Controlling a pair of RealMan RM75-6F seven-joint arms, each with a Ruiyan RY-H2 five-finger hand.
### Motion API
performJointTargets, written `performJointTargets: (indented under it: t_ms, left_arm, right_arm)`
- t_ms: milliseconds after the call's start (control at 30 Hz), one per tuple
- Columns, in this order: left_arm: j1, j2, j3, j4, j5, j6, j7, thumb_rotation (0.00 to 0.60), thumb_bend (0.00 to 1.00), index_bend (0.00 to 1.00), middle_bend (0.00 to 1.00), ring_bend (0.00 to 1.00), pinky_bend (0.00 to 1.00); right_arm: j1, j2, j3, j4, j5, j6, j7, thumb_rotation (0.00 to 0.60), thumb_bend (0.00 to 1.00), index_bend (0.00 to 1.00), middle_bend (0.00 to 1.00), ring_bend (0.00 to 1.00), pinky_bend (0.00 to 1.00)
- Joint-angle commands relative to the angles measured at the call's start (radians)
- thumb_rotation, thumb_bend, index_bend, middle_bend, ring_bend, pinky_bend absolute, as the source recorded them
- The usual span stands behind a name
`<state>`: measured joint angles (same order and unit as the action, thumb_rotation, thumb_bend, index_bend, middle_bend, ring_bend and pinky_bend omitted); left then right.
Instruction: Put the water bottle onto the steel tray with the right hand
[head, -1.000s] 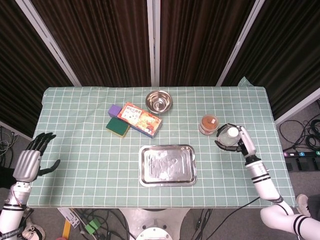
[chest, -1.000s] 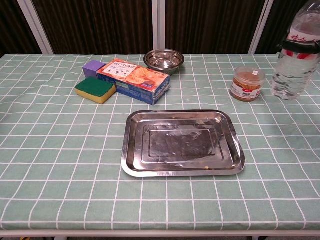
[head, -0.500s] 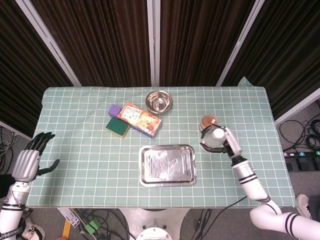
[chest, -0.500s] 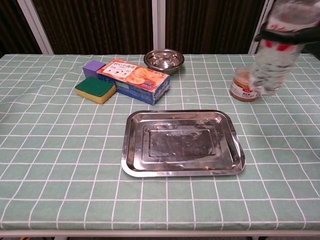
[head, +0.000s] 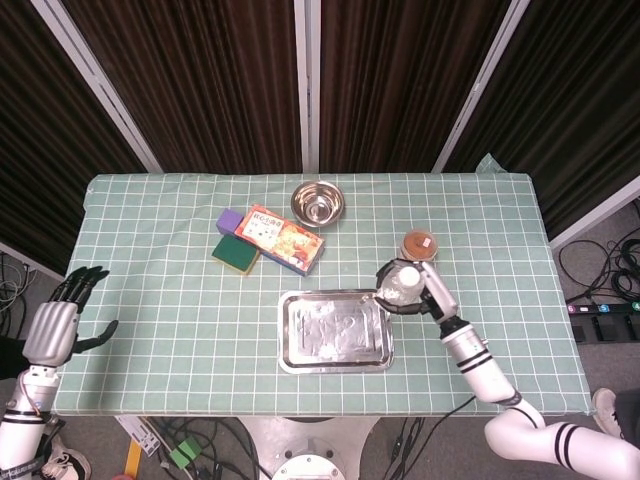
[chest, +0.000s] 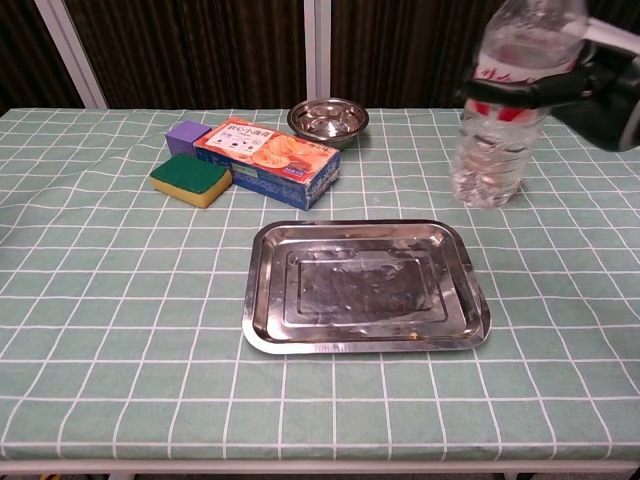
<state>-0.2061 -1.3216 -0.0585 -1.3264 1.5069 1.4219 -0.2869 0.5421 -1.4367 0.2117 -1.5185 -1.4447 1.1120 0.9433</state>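
Little can be read. The clear plastic water bottle (chest: 497, 110) carries a red-and-white label band with small dark characters, too small and blurred to make out. The orange, white and blue rectangular snack box (chest: 265, 161), lying toward the far left part of the counter, has a line of Chinese characters along its top face beside pictured round biscuits, but they cannot be read with certainty. The small round jar with a brown lid (head: 420, 244) shows no label that can be read.
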Motion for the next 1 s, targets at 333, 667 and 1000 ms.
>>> performJointTargets:
  t_ms: [333, 667, 1000]
  left_arm:
    - [0.018, 0.014, 0.004, -0.014, -0.003, 0.024, 0.01, 0.571, 0.31, 0.19, 0.21, 0.11, 0.19]
    - [0.023, 0.021, 0.007, -0.004, -0.005, 0.016, -0.004, 0.573, 0.31, 0.18, 0.21, 0.11, 0.19]
    - [0.023, 0.005, 0.003, 0.037, -0.015, 0.007, -0.025, 0.596, 0.31, 0.19, 0.21, 0.11, 0.19]
  right_arm:
    - [0.042, -0.097, -0.055, 0.076, -0.013, -0.111, 0.019, 0.6, 0.2, 0.71, 0.57, 0.37, 0.4]
    - [0.135, -0.235, -0.074, 0.237, -0.068, -0.196, 0.168, 0.6, 0.15, 0.71, 0.56, 0.36, 0.38]
    - [0.149, -0.292, -0.12, 0.373, -0.124, -0.144, 0.257, 0.6, 0.0, 0.62, 0.51, 0.34, 0.37]
